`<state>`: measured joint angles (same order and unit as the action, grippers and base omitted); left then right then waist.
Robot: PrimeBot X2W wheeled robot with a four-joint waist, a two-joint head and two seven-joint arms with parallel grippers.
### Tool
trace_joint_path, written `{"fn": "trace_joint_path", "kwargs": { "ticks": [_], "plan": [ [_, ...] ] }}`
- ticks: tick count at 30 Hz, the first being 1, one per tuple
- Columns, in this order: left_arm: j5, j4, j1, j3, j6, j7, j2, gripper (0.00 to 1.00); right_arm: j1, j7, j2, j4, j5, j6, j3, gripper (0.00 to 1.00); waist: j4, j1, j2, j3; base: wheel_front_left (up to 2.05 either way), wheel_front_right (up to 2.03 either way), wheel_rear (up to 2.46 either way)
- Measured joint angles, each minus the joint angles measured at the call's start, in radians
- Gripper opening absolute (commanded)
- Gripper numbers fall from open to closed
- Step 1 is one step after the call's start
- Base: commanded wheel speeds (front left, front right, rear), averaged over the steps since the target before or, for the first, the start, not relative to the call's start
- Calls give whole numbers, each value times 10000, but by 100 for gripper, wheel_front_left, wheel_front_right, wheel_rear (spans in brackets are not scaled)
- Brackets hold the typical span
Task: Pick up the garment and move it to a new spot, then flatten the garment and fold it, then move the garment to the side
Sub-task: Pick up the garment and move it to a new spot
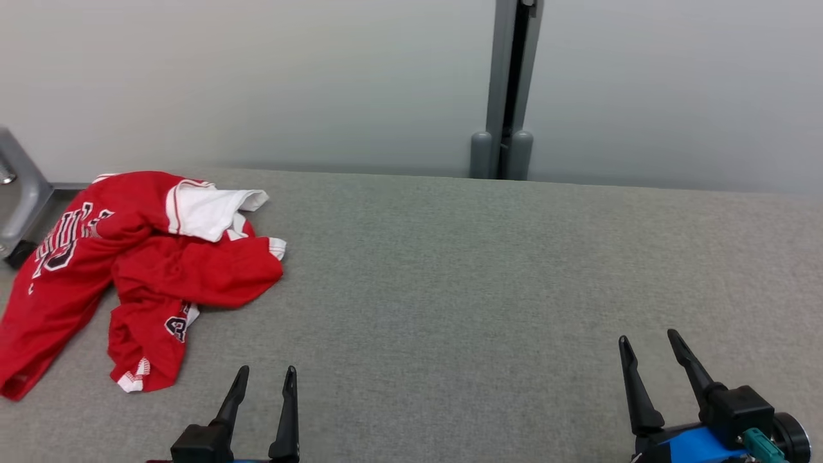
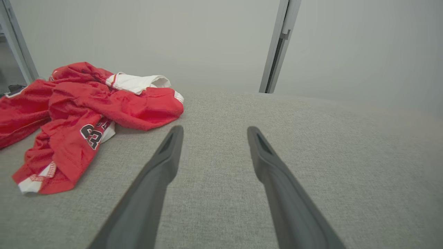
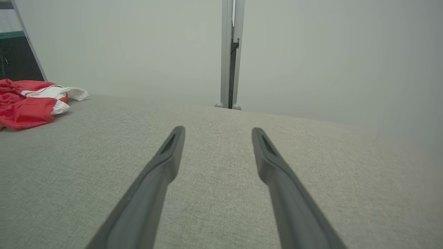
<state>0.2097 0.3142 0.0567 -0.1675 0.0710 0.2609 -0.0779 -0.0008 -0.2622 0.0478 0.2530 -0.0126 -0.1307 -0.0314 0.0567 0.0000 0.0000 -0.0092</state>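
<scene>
A red jersey with white trim and dark lettering, the garment (image 1: 148,270), lies crumpled at the far left of the grey table (image 1: 482,276). From the left wrist it shows as a heap up and to the left, garment (image 2: 86,110); from the right wrist only its edge is seen, garment (image 3: 31,103). My left gripper (image 1: 267,373) hovers open near the table's front, just right of the garment and apart from it, left gripper (image 2: 213,129). My right gripper (image 1: 648,337) stands open at the lower right, far from the cloth, right gripper (image 3: 218,129). Nothing sits between either pair of fingers.
A grey partition wall runs behind the table, with a vertical grey post (image 1: 508,90) at the back centre. A grey metal frame piece (image 1: 19,186) stands at the far left beside the garment. Bare table stretches from the garment to the right edge.
</scene>
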Motion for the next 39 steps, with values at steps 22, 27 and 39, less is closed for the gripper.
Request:
{"fn": "trace_joint_path", "kwargs": {
  "ticks": [22, 27, 39],
  "plan": [
    [259, -359, 0, 130, -192, -56, -324, 100, -113, -4, 0, -15, -288, 0, 407, 100, 3503, 0, 0, 92, 0, 0, 0],
    [499, -472, 5, 259, -221, -54, -305, 100, -134, -4, 2, -23, -282, 0, 453, 100, 3551, 0, 0, 165, 0, 0, 0],
    [1666, -2299, -2878, 1710, 88, -1175, -1912, 100, -389, -4, 0, -186, 217, 0, 192, 100, 3219, 0, 0, 786, 0, 0, 0]
  ]
}}
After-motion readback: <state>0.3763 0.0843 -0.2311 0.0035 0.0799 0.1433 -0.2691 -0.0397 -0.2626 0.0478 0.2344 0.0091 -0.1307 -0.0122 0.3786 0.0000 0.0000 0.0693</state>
